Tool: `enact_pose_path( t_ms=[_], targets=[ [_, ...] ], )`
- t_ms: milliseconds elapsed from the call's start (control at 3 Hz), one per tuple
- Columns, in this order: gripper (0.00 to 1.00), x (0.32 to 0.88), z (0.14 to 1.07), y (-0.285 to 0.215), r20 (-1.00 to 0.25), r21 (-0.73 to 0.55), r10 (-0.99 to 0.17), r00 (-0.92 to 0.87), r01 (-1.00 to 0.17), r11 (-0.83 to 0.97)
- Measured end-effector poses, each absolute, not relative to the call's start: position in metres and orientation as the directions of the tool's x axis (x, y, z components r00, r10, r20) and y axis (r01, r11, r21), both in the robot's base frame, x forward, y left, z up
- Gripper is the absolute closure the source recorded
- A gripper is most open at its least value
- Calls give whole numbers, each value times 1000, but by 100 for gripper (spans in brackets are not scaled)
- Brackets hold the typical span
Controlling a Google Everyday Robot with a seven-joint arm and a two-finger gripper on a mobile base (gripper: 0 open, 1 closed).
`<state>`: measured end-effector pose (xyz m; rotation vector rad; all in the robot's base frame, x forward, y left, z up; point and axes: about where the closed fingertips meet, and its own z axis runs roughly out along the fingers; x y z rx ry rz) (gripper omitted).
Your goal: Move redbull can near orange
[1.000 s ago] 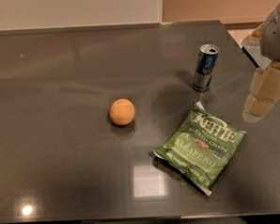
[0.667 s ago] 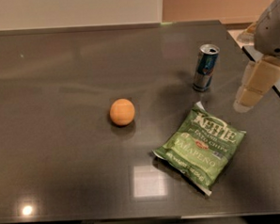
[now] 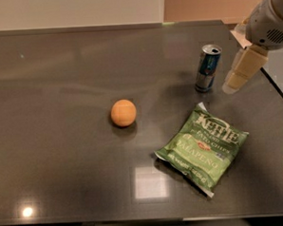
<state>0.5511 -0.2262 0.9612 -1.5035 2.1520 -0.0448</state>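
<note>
At the right end of the bench (image 3: 64, 185), the hand (image 3: 231, 84) is held just beside the upright redbull can (image 3: 207, 68), apart from it; it is wide open. Nearer the camera than the hand, a Kettle jalapeño chip bag (image 3: 203, 149) is laid flat. Well to the left of the can, the orange (image 3: 123, 113) is found. The slim can could be toppled by a high sideways knock, and the orange set rolling if bumped.

Dark glossy table (image 3: 64, 176) shows 2 light reflections (image 3: 150, 182) — white wall (image 3: 74, 9) behind, tan wall (image 3: 212, 2) at right.
</note>
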Motion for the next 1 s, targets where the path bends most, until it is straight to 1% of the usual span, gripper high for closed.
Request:
enact_pose_path(
  t_ms=[333, 1000],
  targets=[
    [0, 584, 954, -229, -428, -295, -862, -273, -859, 419],
    [0, 635, 932, -232, -492, -216, -806, -329, -851, 479]
  ],
)
